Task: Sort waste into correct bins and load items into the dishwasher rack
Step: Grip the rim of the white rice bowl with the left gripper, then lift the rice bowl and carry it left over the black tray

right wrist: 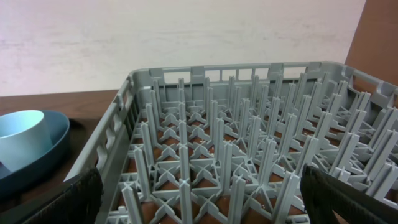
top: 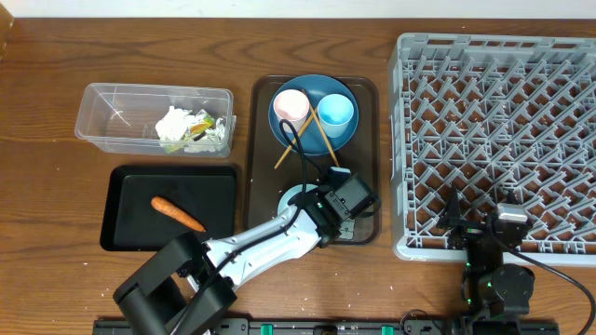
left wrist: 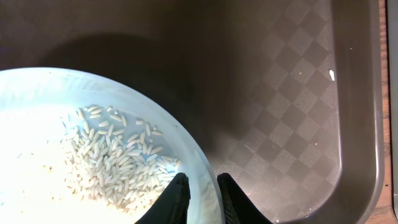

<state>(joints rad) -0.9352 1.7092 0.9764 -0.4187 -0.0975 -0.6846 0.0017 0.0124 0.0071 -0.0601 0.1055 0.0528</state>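
My left gripper (left wrist: 202, 177) is part open around the rim of the pale blue-white bowl (left wrist: 186, 146), one finger inside and one outside. White rice grains (left wrist: 112, 165) lie in the bowl. In the overhead view this gripper (top: 328, 216) and the bowl (top: 296, 197) are at the near end of the dark brown tray (top: 369, 93). The blue plate (top: 346, 136) at the far end holds a pink cup (top: 291, 105), a light blue cup (top: 336, 110) and chopsticks (top: 325, 144). My right gripper (right wrist: 205, 199) stands open, with nothing in it, over the near edge of the grey rack (right wrist: 249, 124).
At the left, a clear box (top: 112, 116) holds crumpled tissue (top: 175, 126) and a yellow-green wrapper (top: 200, 128). In front of it, a black tray (top: 130, 219) holds an orange carrot (top: 177, 213). The rack (top: 503, 121) fills the right side of the table.
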